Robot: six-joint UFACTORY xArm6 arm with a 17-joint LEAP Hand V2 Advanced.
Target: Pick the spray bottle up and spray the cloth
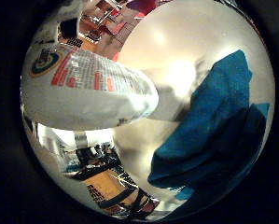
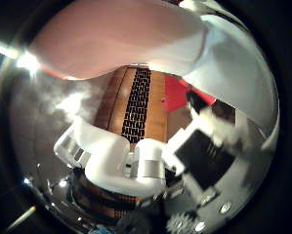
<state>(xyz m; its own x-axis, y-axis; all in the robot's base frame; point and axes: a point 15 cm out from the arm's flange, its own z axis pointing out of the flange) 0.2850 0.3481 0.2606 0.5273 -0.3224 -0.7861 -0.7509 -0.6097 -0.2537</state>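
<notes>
The white spray bottle [image 1: 83,88], with a printed label of red text and a round mark, lies right against my palm and fills much of the little finger side view. Its pale body [image 2: 116,39] also spans the thumb side view. My right hand's white fingers [image 2: 116,165] curl in front of the palm beside the bottle, with a black part [image 2: 204,161] next to them; they do not wrap round it. A crumpled blue cloth [image 1: 213,130] lies on the pale table [image 1: 176,42], a short way beyond the bottle's end.
The bottle's shadow falls on the table between the bottle and the cloth. Past the table's edge are a wooden floor [image 1: 106,179] with dark frames, and a brown panel with a dark grid [image 2: 135,102].
</notes>
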